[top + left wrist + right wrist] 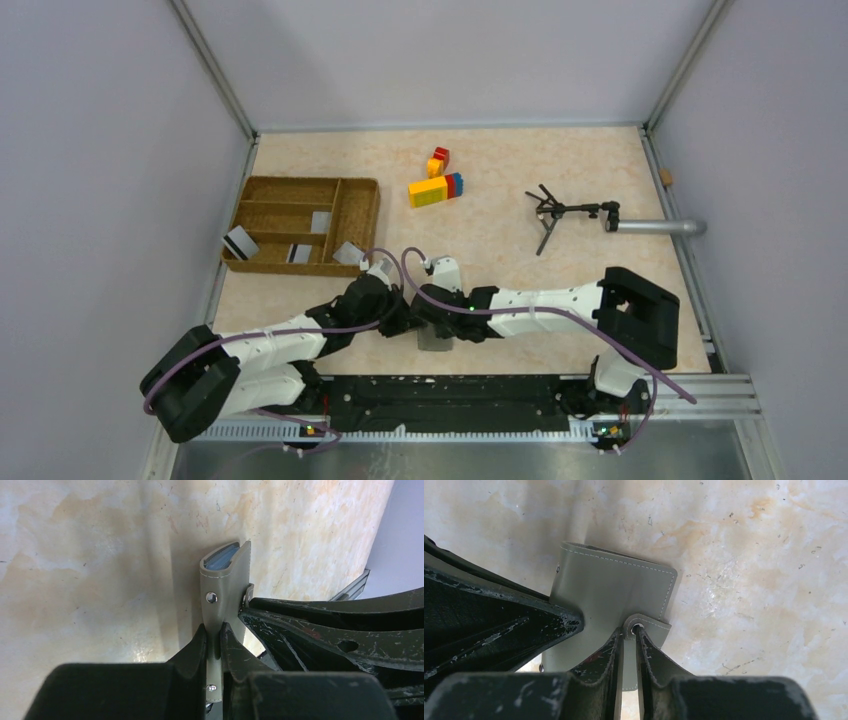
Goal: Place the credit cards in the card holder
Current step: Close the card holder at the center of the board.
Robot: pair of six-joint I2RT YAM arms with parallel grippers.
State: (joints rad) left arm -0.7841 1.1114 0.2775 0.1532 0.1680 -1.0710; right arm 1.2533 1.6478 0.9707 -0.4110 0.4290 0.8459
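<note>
The grey card holder (436, 337) is at the near middle of the table, with both grippers on it. In the left wrist view it shows edge-on (223, 577), blue-grey lining at its far end, and my left gripper (214, 628) is shut on its near edge. In the right wrist view its flat grey face (614, 587) shows, and my right gripper (629, 630) is shut on its snap tab (649, 628). Several silver-grey credit cards (238, 242) lie in the wicker tray at the left, one (348, 254) leaning at its near left corner.
The brown wicker compartment tray (262, 183) sits at the left of the table. Coloured toy bricks (435, 188) lie at the back centre. A small black tripod (560, 212) and a metal tube (655, 227) lie at the right.
</note>
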